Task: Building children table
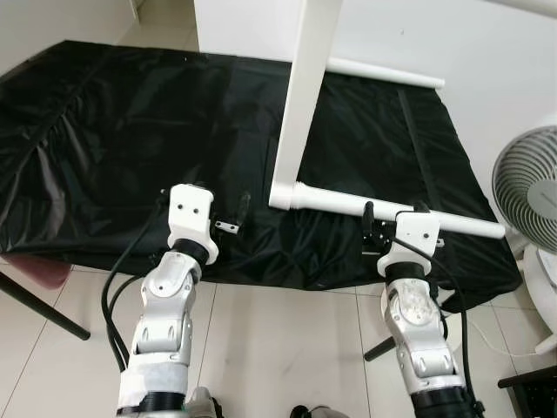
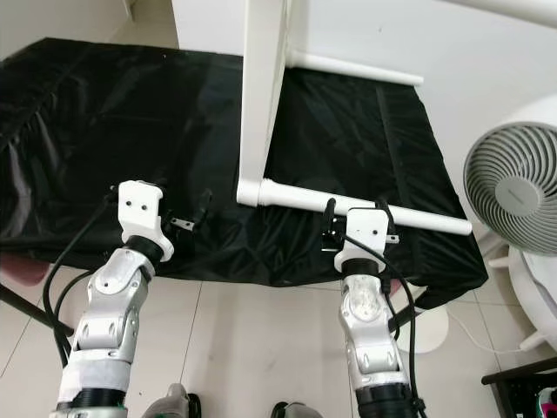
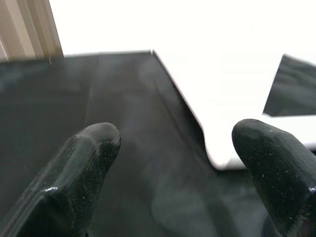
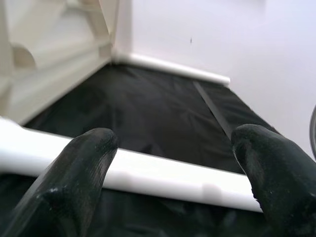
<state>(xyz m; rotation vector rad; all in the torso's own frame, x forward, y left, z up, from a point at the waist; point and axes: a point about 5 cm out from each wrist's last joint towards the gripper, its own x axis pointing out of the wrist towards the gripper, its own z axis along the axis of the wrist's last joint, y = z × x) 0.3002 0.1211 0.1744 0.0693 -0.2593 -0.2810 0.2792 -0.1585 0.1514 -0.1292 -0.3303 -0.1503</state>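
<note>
Your white table frame [image 1: 306,113] stands on the black sheet [image 1: 113,148], its lower leg [image 1: 392,212] pointing toward three o'clock. Right gripper [image 1: 376,228] sits against that leg; left gripper [image 1: 233,218] hovers at nine o'clock of it.

Head stereo downward; wrists close forward

Tabletop draped in a wrinkled black plastic sheet [image 1: 130,131].
A white children's table lies tipped on it, its round white legs [image 1: 392,209] resting across the sheet.
</note>
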